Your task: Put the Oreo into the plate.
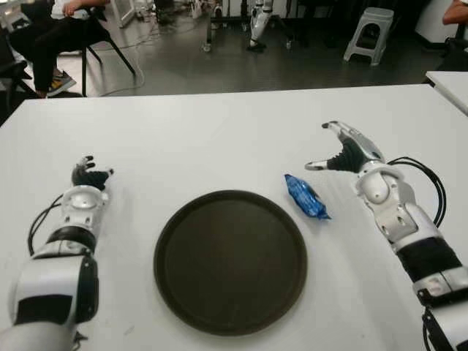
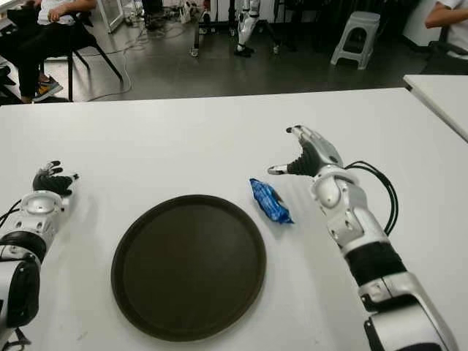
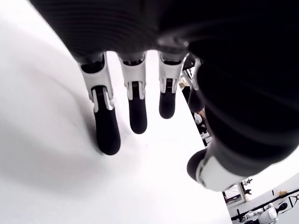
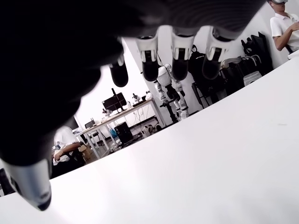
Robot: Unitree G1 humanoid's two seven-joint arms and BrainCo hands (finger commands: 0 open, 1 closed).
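A blue Oreo packet (image 1: pixel 306 196) lies on the white table (image 1: pixel 219 139), just right of a round dark plate (image 1: pixel 230 260). My right hand (image 1: pixel 342 150) hovers a little beyond and to the right of the packet, fingers spread and thumb pointing left, holding nothing. The right wrist view shows its fingertips (image 4: pixel 180 65) over bare table, with no packet between them. My left hand (image 1: pixel 89 175) shows at the far left of the plate, fingers relaxed over the table (image 3: pixel 56 182) and holding nothing.
Beyond the table's far edge are a seated person (image 1: pixel 58 22) on a chair, a grey stool (image 1: pixel 370 31) and another robot's legs (image 1: pixel 257 22). A second white table's corner (image 1: pixel 450 84) shows at the right.
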